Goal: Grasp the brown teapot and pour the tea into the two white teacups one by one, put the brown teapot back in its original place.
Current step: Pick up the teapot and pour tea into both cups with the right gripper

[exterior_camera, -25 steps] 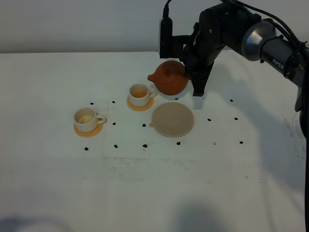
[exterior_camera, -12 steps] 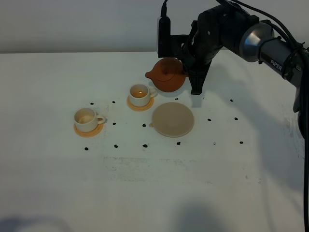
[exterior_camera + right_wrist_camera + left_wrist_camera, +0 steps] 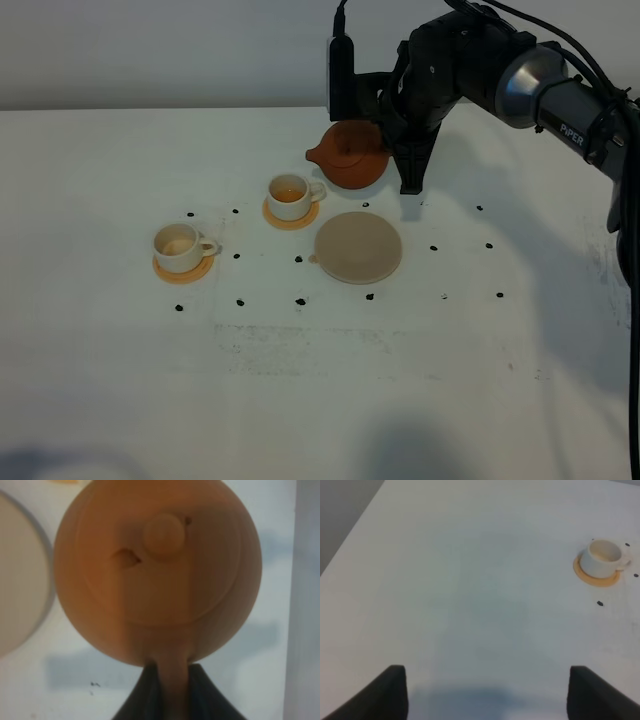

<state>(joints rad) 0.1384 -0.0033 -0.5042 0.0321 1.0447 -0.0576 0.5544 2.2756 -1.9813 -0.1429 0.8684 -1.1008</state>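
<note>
Nearest on the tabletop (image 3: 330,380) stand the near teacup (image 3: 180,243) and the tea-filled teacup (image 3: 290,190); behind the trivet (image 3: 358,247), the brown teapot (image 3: 348,160) sits higher than a second ago. The right wrist view shows the right end effector (image 3: 172,695) clamped on its handle; the left end effector (image 3: 487,690) gapes empty.

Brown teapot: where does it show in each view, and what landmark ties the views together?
Exterior high: brown teapot upper centre, held in the right arm's jaws, just beyond the trivet.
Left wrist: not in it.
Right wrist: teapot fills the picture, handle between the jaws.
Shared landmark: the trivet, beside the teapot.
</note>
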